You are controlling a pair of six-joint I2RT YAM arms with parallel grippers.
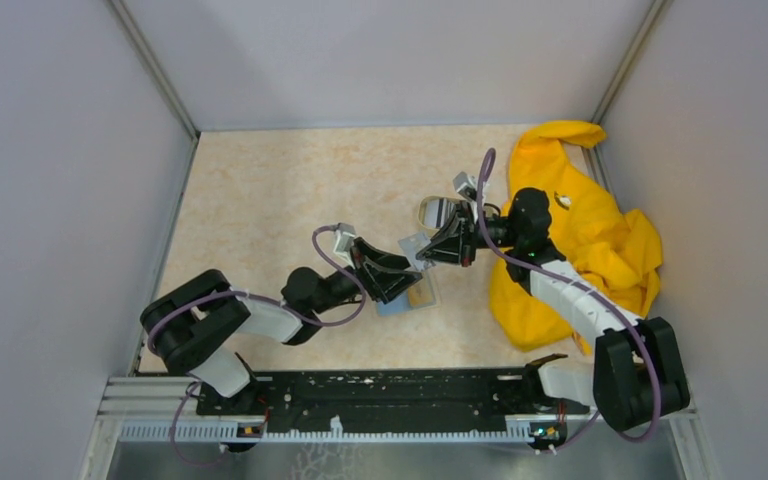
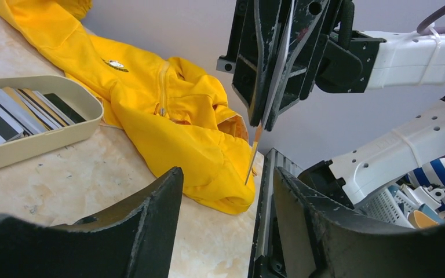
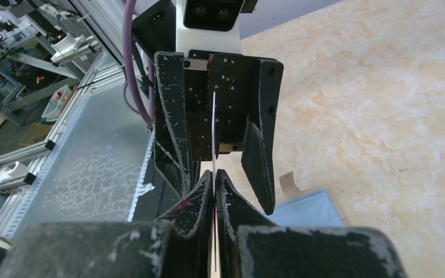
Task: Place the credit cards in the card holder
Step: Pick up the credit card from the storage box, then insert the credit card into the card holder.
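Grey-and-dark credit cards, yellow cloth

Robotics lab: enclosing grey panel walls, aluminium rail along front, equipment racks beyond.

The card holder lies on the table, a little toward 6 o'clock from the table's middle. My left gripper hangs over it from 9 o'clock. My right gripper comes from 2 o'clock, with one card held flat between its fingers. The dish sits at 12 o'clock of the card holder, with the credit cards in it. The cloth lies at 3 o'clock, I think touching the dish.
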